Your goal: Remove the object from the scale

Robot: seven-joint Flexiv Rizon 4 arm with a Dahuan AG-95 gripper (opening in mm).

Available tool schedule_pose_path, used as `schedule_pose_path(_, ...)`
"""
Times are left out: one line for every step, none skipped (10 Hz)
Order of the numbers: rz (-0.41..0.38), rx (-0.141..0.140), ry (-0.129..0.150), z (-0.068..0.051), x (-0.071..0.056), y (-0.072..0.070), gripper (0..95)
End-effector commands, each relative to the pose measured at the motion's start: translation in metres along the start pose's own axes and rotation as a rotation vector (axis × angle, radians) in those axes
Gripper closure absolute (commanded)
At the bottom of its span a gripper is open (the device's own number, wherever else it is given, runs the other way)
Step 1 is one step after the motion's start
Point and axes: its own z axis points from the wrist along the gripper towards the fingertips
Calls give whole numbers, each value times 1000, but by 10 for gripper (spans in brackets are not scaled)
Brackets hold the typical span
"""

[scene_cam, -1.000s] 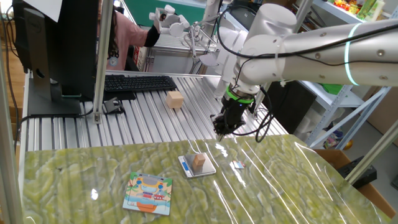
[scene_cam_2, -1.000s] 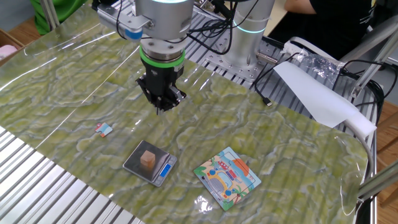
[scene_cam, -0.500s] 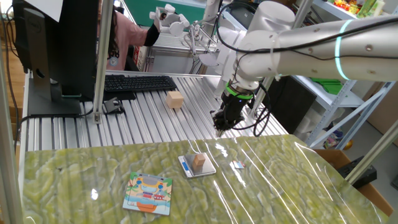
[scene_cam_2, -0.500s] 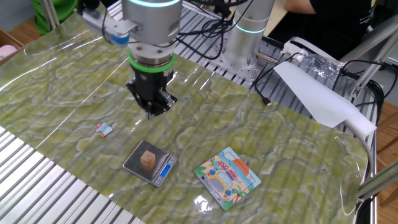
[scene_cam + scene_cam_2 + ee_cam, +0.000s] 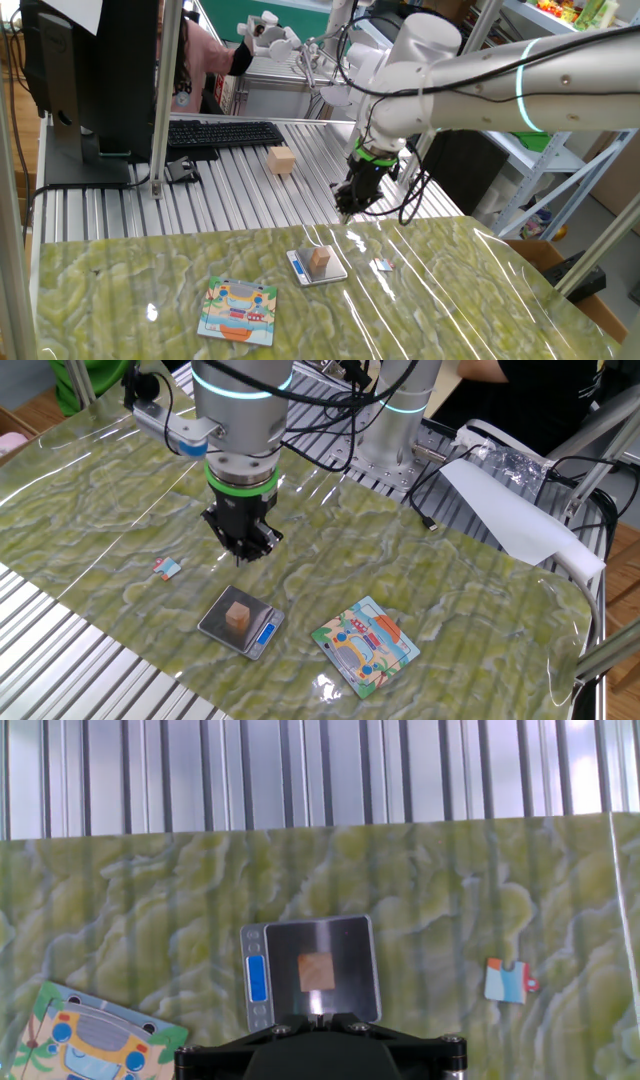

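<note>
**Gripper closes in above the scale, cube untouched**

Gripper point(image 5: 240, 552) hangs in the air over the green patterned mat, short of the scale point(image 5: 240, 625) and on the side toward the robot's base. Over the last second it has travelled across the worktop toward the scale; in the one fixed view it has slid left point(image 5: 347, 208), and in the other fixed view it sits nearer the scale than it did. Its fingers look drawn close together and carry nothing, though how wide the gap is cannot be told from these angles; the hand view shows only the black underside of the tool.

The object point(image 5: 237, 616), a tiny tan cube, rests near the middle of the scale's silvery platform, well inside its edges, with the blue display strip along one side. The hand view now frames the cube point(image 5: 318, 970) midway across but below centre, which suggests the approach is nearly lined up and a descent and grasp remain to be done.

Room for the move looks generous. The scale lies close to the mat's edge beside the ribbed metal strip, so a lift should go upward first. The colourful picture card point(image 5: 366, 645) lies just beside the scale toward one corner, and a small puzzle piece point(image 5: 167, 568) lies well apart on the opposite side. Open mat lies between them for setting the cube down.
</note>
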Motion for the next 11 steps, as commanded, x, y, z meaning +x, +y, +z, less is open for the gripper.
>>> schedule_pose_path(-2,6,-11,6,-1,1,950)
schedule_pose_path(-9,3,-8,8,-1,1,950)
schedule_pose_path(-12,2,-8,12,-2,2,950)
schedule_pose_path(-16,2,-6,16,-2,3,950)
schedule_pose_path(-9,3,-8,22,-3,4,950)
schedule_pose_path(-10,2,-5,23,-5,3,950)
schedule_pose_path(-22,1,-1,23,-8,1,950)
schedule_pose_path(-24,1,0,23,-8,1,950)
schedule_pose_path(-26,0,-4,26,-11,-3,950)
schedule_pose_path(-24,-1,-6,28,-10,-5,950)
schedule_pose_path(-24,-4,-7,30,-10,-9,950)
